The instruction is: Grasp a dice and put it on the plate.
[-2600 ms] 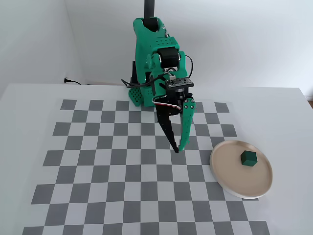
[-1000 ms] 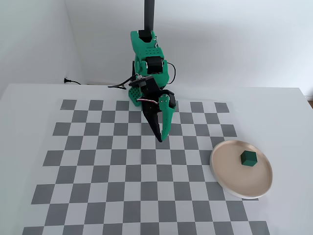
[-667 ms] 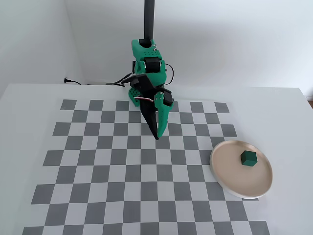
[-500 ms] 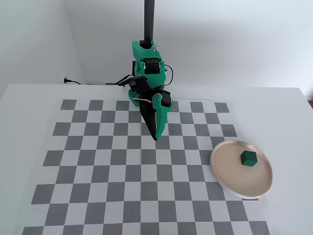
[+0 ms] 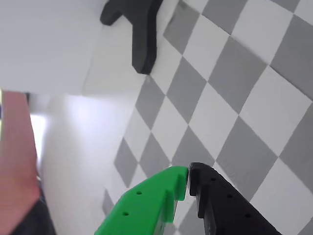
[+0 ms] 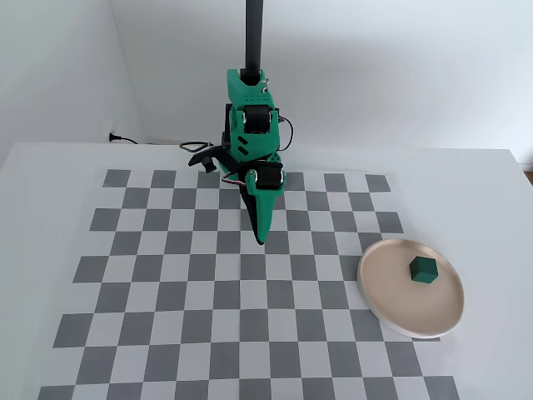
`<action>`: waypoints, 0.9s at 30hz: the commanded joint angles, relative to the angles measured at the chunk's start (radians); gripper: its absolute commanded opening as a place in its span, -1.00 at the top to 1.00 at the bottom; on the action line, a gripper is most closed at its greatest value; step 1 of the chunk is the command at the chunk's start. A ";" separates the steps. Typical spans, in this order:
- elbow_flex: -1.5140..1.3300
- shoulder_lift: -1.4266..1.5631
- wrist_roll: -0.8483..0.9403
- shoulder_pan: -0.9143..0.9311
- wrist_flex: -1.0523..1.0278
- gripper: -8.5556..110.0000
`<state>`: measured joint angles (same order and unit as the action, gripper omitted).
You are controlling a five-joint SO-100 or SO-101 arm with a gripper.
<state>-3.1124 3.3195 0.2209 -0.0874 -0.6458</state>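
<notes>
In the fixed view a small dark green dice (image 6: 424, 269) rests on the pale beige plate (image 6: 391, 292) at the right of the checkered mat. My gripper (image 6: 261, 240) hangs far to its left, near the arm's base, pointing down over the mat with its green and black fingers pressed together and nothing between them. The wrist view shows the same gripper (image 5: 189, 177) shut, tips touching, above grey and white squares; neither dice nor plate appears there.
The green arm base (image 6: 241, 150) and a black pole (image 6: 253, 33) stand at the back of the checkered mat (image 6: 166, 283). A black bracket (image 5: 139, 29) lies at the mat's edge in the wrist view. White walls close in behind and to the left.
The arm has drawn back toward its base and swung left, and the gripper has stayed fully shut. The dice stays put on the plate.
</notes>
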 commanded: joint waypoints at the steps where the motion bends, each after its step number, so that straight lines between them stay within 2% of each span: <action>1: 0.018 0.015 -0.149 0.015 -0.051 0.93; 4: 0.018 0.015 -0.235 0.040 -0.143 0.93; 8: 0.018 0.015 -0.261 0.083 -0.255 0.93; 15: 0.018 0.015 -0.278 0.167 -0.291 0.93; 27: 0.018 0.015 -0.222 0.120 -0.288 0.93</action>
<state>-3.1124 3.3195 -0.0230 0.0598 -0.9342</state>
